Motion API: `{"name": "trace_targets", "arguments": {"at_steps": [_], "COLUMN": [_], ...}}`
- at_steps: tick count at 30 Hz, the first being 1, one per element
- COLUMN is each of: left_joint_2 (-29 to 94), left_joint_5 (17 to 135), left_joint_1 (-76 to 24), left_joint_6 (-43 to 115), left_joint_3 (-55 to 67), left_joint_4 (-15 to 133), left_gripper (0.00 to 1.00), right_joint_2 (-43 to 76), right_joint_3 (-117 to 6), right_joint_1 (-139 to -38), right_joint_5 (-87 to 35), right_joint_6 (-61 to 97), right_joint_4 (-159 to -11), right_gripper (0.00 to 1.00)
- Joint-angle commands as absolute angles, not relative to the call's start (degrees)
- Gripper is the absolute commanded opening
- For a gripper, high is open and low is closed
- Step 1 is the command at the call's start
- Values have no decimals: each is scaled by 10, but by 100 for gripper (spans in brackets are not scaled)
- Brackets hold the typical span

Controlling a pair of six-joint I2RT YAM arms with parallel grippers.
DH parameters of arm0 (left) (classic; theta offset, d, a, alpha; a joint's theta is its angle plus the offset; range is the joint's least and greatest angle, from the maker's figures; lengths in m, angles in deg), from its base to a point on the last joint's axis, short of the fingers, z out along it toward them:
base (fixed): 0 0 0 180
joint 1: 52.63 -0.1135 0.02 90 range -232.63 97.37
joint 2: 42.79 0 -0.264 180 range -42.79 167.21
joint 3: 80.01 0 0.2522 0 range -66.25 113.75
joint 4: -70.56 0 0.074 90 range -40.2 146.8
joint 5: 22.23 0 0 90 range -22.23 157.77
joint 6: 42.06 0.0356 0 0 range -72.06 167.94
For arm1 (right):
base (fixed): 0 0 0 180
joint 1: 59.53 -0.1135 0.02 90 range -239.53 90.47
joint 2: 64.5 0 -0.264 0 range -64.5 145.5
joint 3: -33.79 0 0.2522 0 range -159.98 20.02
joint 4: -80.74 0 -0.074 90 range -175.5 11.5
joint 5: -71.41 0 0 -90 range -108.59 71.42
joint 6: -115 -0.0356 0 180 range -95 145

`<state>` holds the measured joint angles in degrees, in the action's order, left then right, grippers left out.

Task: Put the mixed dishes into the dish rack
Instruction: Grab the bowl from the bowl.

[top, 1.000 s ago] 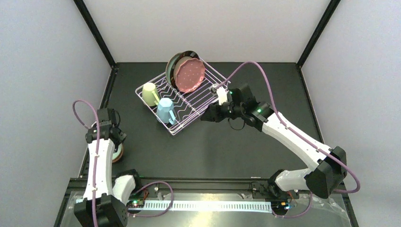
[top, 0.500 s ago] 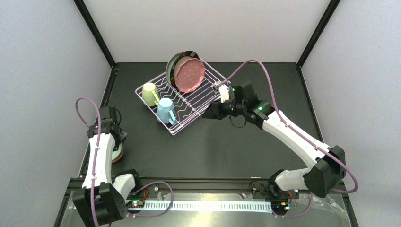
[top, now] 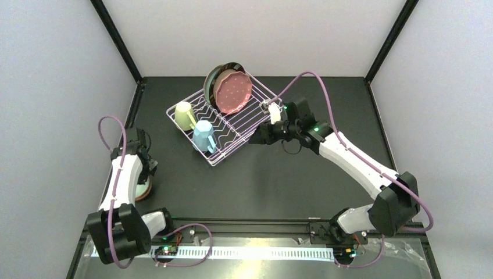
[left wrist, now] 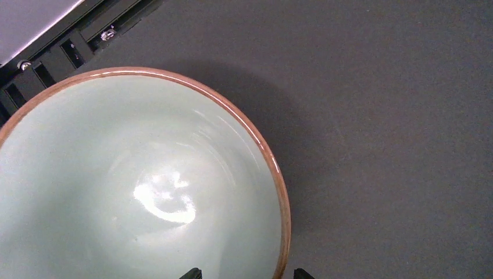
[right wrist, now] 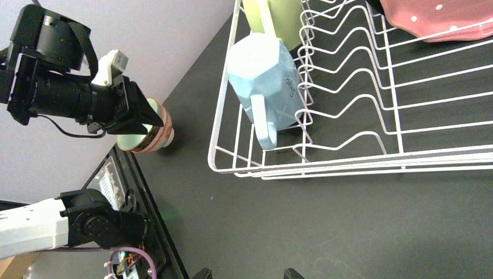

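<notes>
The white wire dish rack [top: 246, 129] holds a pink speckled plate [top: 232, 93] leaning against a dark plate [top: 209, 81]. A pale green mug [top: 185, 115] and a light blue mug [top: 203, 136] also stand in it. A small mint bowl with a reddish rim [top: 144, 189] sits on the table at the far left. My left gripper [top: 145, 174] hangs open just above the bowl. In the left wrist view the bowl [left wrist: 134, 192] fills the left side, and its right rim lies between the tips of the left gripper [left wrist: 245, 274]. My right gripper [right wrist: 247, 274] is open over bare table beside the rack [right wrist: 349, 165].
The black frame rail [top: 256, 224] runs along the near table edge, and black posts stand at the back corners. Purple cables loop off both arms. The right wrist view also shows the blue mug [right wrist: 264, 81], the bowl [right wrist: 152, 136] and the left arm's wrist [right wrist: 64, 87].
My right gripper has shifted slightly right and back along the rack's near corner. The left arm's lower links have swung, with its gripper staying over the bowl. Both jaws are unchanged.
</notes>
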<state>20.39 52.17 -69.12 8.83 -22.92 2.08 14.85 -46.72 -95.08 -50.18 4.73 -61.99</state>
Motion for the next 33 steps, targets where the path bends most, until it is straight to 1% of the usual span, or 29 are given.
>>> {"name": "trace_targets", "arguments": {"at_steps": [1, 12, 15, 17, 20, 23, 25, 27, 28, 33], "left_joint_2": [229, 289, 292, 292, 291, 290, 289, 287, 286, 285], "left_joint_5": [526, 558, 562, 568, 577, 590, 598, 604, 607, 622], "left_joint_1": [-696, -696, -696, -696, -696, -696, -696, -696, -696, -696], "left_joint_6": [90, 100, 105, 109, 113, 118, 120, 123, 124, 130], "left_joint_3": [-215, -210, -214, -217, -220, -223, -225, -225, -225, -223], "left_joint_4": [35, 20, 16, 12, 6, 1, -2, -5, -7, -11], "left_gripper": [90, 88, 85, 82, 75, 65, 56, 40, 36, 26], "right_joint_2": [153, 159, 159, 161, 163, 166, 170, 173, 174, 178], "right_joint_3": [-467, -454, -450, -449, -448, -449, -450, -451, -452, -452], "right_joint_1": [-939, -923, -918, -916, -913, -912, -912, -911, -911, -910], "right_joint_5": [-513, -528, -531, -532, -534, -534, -536, -536, -537, -539], "right_joint_6": [52, 47, 45, 44, 43, 41, 40, 39, 38, 36], "right_joint_4": [-637, -645, -646, -647, -648, -648, -648, -649, -649, -651], "right_gripper": [70, 70, 70, 70, 70, 70, 70, 70, 70, 70]}}
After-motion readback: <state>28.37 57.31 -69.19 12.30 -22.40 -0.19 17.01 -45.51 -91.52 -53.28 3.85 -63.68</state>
